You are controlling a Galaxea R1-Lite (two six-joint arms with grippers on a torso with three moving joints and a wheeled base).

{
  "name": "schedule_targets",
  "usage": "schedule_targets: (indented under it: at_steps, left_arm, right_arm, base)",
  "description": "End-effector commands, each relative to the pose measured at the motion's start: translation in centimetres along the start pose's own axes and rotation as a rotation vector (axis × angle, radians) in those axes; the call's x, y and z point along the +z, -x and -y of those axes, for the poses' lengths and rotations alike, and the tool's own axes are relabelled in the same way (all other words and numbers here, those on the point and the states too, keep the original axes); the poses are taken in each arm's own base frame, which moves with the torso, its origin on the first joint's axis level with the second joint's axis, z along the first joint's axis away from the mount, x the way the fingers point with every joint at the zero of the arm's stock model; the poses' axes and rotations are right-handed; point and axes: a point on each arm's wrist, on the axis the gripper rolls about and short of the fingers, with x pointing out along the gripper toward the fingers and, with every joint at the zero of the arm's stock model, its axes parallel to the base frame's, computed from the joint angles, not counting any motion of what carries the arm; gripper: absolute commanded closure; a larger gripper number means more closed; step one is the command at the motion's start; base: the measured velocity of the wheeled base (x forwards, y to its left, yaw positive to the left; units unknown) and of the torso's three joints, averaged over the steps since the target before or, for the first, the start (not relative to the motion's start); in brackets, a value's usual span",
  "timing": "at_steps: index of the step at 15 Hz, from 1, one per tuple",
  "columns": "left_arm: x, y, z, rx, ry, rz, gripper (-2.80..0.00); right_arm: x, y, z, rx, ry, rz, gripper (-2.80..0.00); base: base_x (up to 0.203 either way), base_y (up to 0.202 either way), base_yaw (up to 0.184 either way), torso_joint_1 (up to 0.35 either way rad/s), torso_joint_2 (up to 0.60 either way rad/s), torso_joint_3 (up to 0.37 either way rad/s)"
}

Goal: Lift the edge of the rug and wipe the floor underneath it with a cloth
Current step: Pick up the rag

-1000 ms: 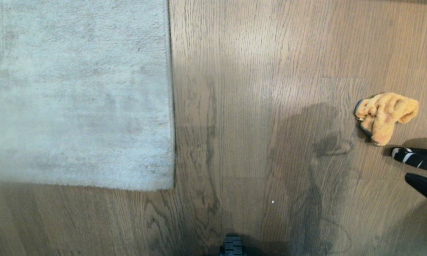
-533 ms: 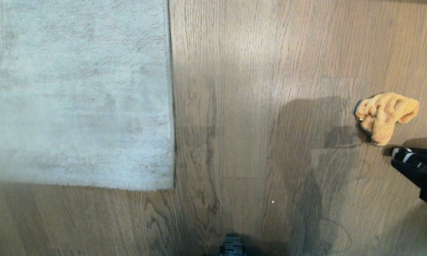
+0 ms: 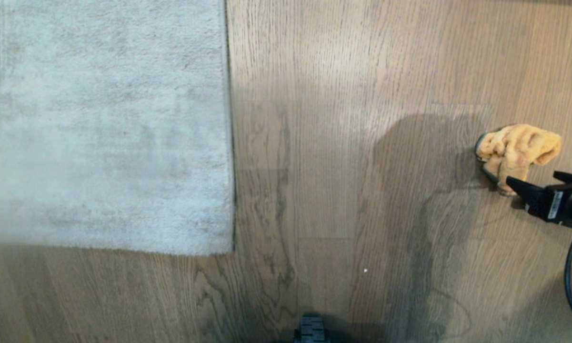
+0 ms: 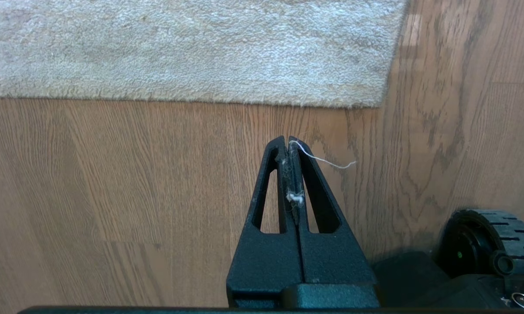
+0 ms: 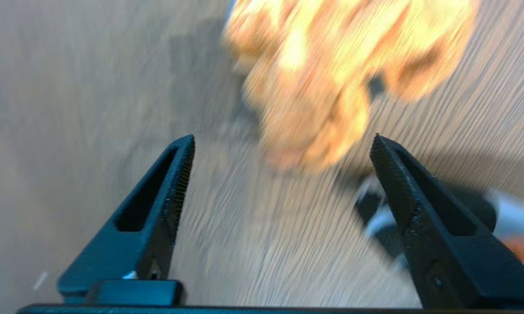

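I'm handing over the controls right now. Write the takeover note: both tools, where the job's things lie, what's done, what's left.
Left tool: shut, empty, parked above the brown wood-plank floor near the rug corner.
Right tool: open, just short of the crumpled fuzzy orange-yellow cloth, which lies on the floor, far right.
Pale grey short-pile rug edge: lying flat.
Done: nothing gripped yet.
Left: grasp cloth, lift rug edge, wipe underneath.

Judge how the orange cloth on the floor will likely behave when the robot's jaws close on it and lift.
The cloth lies crumpled in soft folds, so it will probably droop rather than hold shape. Its fuzzy pile suggests the open right gripper should catch it without slipping. It looks light and unlikely to roll.
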Motion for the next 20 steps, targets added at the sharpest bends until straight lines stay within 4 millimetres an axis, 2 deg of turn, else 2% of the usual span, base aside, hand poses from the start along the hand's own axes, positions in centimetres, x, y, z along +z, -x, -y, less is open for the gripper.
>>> schedule_targets:
  at_steps: [1,13,20]
  left_arm:
    - [0.0,0.0,0.0,0.000,0.000,0.000,0.00]
    - [0.0,0.0,0.0,0.000,0.000,0.000,0.00]
    - [0.0,0.0,0.0,0.001,0.000,0.000,0.00]
  right_arm:
    - [-0.5,-2.5,0.8,-0.024,-0.003,-0.014,-2.80]
    - [-0.8,-7.6,3.0,-0.096,0.008,0.110,-2.80]
    - [-1.1,-8.3,3.0,-0.094,-0.022,0.106,-2.80]
  base:
    - [0.000,0.000,0.000,0.000,0.00,0.000]
    - [0.000,0.000,0.000,0.000,0.00,0.000]
    - [0.000,0.000,0.000,0.000,0.00,0.000]
